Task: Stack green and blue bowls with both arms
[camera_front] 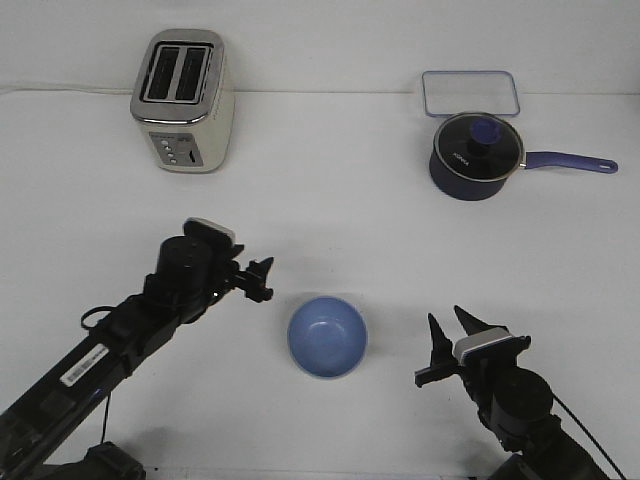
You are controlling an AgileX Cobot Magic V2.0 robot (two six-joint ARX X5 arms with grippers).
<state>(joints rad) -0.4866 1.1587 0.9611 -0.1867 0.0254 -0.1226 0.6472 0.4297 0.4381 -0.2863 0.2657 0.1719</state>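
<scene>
The light blue bowl sits upright on the white table near the front middle. No green bowl shows on its own, and I cannot tell whether one lies under the blue bowl. My left gripper is just left of and behind the bowl, pointing right, with its fingers apart and nothing between them. My right gripper is to the right of the bowl, pointing away from me, open and empty. Neither gripper touches the bowl.
A cream toaster stands at the back left. A dark navy saucepan with a glass lid stands at the back right, its handle pointing right. A clear rectangular container sits behind it.
</scene>
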